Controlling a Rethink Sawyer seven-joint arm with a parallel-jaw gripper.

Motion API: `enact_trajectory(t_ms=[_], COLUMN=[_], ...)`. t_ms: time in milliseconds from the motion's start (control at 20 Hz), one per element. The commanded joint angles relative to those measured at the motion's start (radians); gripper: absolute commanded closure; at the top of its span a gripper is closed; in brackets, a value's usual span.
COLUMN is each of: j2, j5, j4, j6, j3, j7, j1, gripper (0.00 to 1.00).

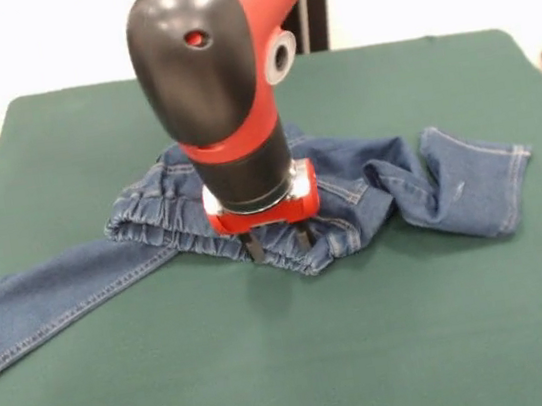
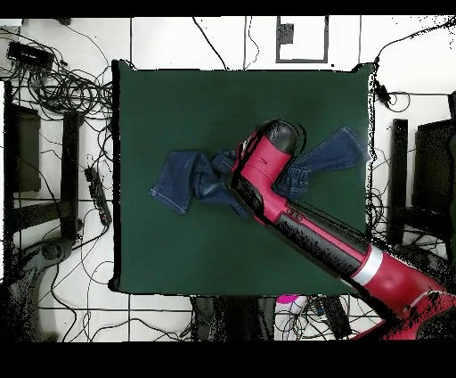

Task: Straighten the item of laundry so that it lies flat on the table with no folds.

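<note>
The blue denim jeans (image 1: 379,183) lie crumpled across the middle of the green table (image 1: 293,361). One leg stretches flat to the left edge (image 1: 42,296). The other leg is bent and folded at the right (image 1: 471,185). The gathered waistband (image 1: 168,227) is bunched at the front. My gripper (image 1: 278,246) points straight down onto the waistband, its two fingers apart with their tips at the cloth. In the overhead view the jeans (image 2: 183,178) show on both sides of my arm (image 2: 267,165), which hides the gripper.
The table (image 2: 178,107) has wide bare green cloth in front of and behind the jeans. Cables (image 2: 62,89) and black stands (image 2: 396,169) lie on the floor around the table. The arm's black and red head (image 1: 207,71) hides the jeans' middle.
</note>
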Motion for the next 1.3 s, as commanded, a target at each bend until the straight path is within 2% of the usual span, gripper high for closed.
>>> enact_trajectory(t_ms=[50, 200, 250, 350, 400, 550, 650, 750, 850, 950, 1100, 1200, 1300], j2=[0.069, 0.082, 0.107, 0.122, 0.121, 0.101, 0.09, 0.075, 0.029, -0.063, -0.247, -0.327, -0.368], j5=[0.003, -0.137, -0.198, -0.273, -0.301, -0.296, -0.235, -0.212, -0.133, -0.032, 0.178, 0.248, 0.275], j4=[0.087, 0.077, 0.041, 0.003, -0.008, -0.024, -0.023, -0.025, -0.001, 0.05, 0.109, 0.069, 0.015], j6=[0.222, 0.291, 0.324, 0.355, 0.364, 0.346, 0.315, 0.302, 0.249, 0.173, 0.044, -0.015, -0.058], j3=[-0.177, -0.244, -0.276, -0.313, -0.324, -0.323, -0.299, -0.292, -0.255, -0.196, -0.088, -0.076, -0.089], j7=[0.445, 0.45, 0.383, 0.393, 0.384, 0.357, 0.36, 0.324, 0.265, 0.235, 0.166, 0.055, -0.041], j1=[0.092, 0.111, 0.124, 0.139, 0.145, 0.15, 0.137, 0.127, 0.104, 0.068, 0.007, -0.002, 0.004], gripper=[1.0, 1.0, 1.0, 1.0, 1.0, 1.0, 1.0, 1.0, 1.0, 1.0, 1.0, 1.0, 1.0])
